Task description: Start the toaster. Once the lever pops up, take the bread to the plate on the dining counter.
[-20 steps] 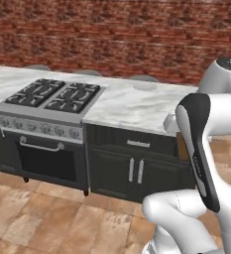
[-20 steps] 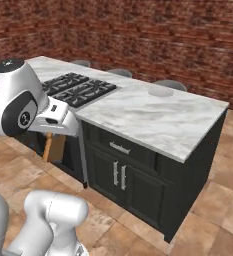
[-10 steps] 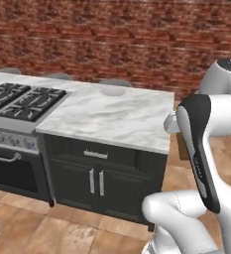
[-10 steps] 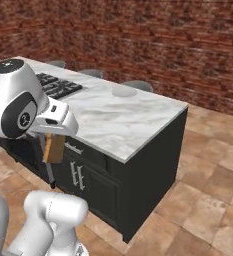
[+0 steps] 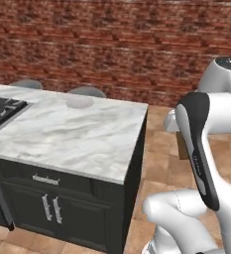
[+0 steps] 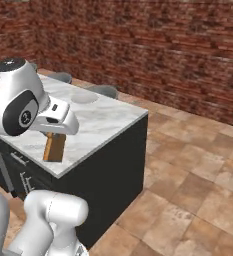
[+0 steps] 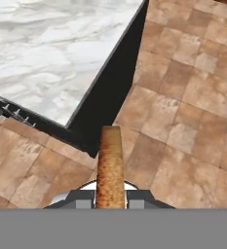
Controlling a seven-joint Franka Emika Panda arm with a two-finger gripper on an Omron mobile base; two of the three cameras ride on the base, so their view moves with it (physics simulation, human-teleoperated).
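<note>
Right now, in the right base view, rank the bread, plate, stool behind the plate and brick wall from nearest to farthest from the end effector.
1. bread, clamped in the end effector.
2. plate, on the dining counter's far side.
3. stool, just beyond the plate.
4. brick wall, at the back.

A slice of golden-brown bread [image 7: 109, 168] is held upright and edge-on between the two dark fingertips of the hand [image 7: 110, 198], above the tiled floor just off the corner of the table [image 7: 47, 63]. From the right base view the bread [image 6: 54, 146] is seen hanging below the hand, in front of the white-grey veined marble top. A round, flat, pale plate [image 5: 80, 101] lies near the far edge of that marble-topped table [image 5: 82, 144], well apart from the bread.
</note>
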